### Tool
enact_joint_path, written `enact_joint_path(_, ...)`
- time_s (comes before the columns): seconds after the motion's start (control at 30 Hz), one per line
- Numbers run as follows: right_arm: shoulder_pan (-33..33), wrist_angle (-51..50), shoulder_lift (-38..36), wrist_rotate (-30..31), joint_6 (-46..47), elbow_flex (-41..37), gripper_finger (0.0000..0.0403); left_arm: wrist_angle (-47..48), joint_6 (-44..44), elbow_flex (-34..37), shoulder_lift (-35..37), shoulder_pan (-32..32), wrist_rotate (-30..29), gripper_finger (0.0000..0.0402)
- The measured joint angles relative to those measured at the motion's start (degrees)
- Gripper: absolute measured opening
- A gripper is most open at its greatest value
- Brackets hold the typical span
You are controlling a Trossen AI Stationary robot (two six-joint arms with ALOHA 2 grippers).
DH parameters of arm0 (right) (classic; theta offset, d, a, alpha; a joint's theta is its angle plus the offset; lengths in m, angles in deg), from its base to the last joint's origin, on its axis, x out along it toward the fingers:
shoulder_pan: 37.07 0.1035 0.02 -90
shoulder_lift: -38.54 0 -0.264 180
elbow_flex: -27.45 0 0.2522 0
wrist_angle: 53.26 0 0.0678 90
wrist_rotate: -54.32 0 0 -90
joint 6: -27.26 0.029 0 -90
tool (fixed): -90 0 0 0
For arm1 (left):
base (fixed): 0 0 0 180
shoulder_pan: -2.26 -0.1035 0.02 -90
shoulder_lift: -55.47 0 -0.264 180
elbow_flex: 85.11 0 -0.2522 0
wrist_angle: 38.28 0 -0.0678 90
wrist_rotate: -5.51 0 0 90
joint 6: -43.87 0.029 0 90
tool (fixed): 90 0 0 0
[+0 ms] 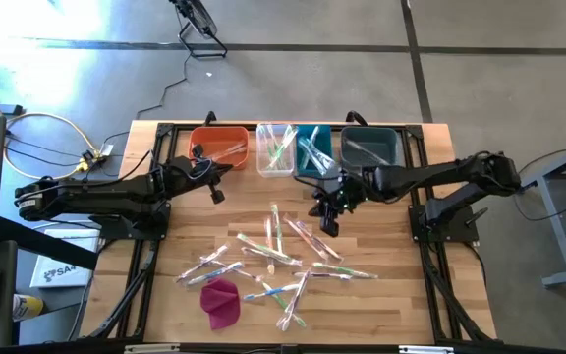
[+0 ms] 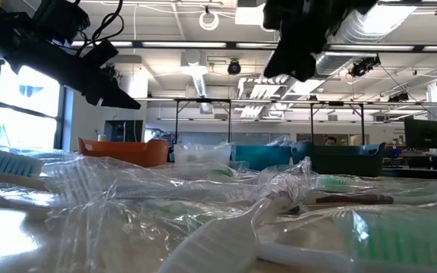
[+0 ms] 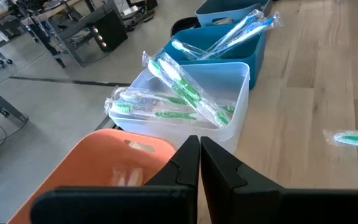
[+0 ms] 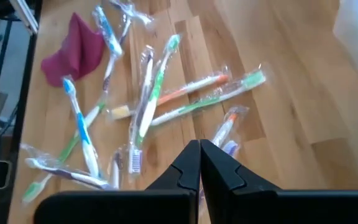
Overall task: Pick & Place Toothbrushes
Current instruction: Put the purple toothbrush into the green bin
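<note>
Starting at your left, the left gripper (image 1: 216,194) hangs just in front of the orange bin (image 1: 220,145), its fingers (image 3: 182,163) clenched together with nothing between them. From its wrist camera you see the orange bin (image 3: 114,163) right below the fingertips, then the clear bin (image 3: 229,81) with green-handled toothbrushes (image 3: 185,94) lying in it, and past that the teal bin (image 3: 253,43) with blue ones.

Along the back edge of the wooden table (image 1: 401,295) you have four bins in a row: orange, clear (image 1: 275,149), teal (image 1: 313,150) and a dark one (image 1: 370,147).

In the middle of the table the loose toothbrushes (image 1: 278,258) lie scattered in their clear wrappers, some crossing one another. At the near left of that scatter sits the magenta cloth (image 1: 220,301), just beside the nearest wrappers.

To your right, the right gripper (image 1: 329,224) is over the far edge of the pile, in front of the teal bin. Its fingers (image 4: 191,163) are pressed shut, and you can't make out any wrapper caught between them; in its wrist view the toothbrushes (image 4: 160,93) lie on the wood beyond the fingertips
</note>
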Motion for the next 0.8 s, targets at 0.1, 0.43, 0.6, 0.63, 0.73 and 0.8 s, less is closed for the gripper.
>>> enact_joint_path(0.1, 0.0, 5.8, 0.0, 0.0, 3.2, -4.3, 0.0004, 0.2, -0.7, 0.0, 0.0, 0.0, 0.4, 0.0009)
enact_joint_path(0.43, 4.0, 9.3, 0.1, 8.9, 11.8, -9.0, 0.0004, 0.2, -1.3, 0.0, 0.0, 0.0, 0.5, 0.0009)
enact_joint_path(0.6, 7.8, 9.5, 0.1, 16.7, 15.0, -9.0, 0.0004, 0.2, -1.3, 0.0, 0.0, 0.0, 0.6, 0.0009)
enact_joint_path(0.63, 8.5, 9.5, 0.1, 18.4, 15.7, -9.0, 0.0004, 0.2, -1.4, 0.0, 0.0, 0.0, 0.6, 0.0009)
enact_joint_path(0.73, 10.7, 9.5, 0.1, 22.7, 17.4, -9.0, 0.0003, 0.2, -1.4, 0.0, 0.0, 0.0, 0.6, 0.0009)
enact_joint_path(0.8, 11.9, 9.2, 0.1, 24.6, 18.6, -8.6, 0.0003, 0.1, -1.4, 0.0, 0.0, 0.0, 0.6, 0.0009)
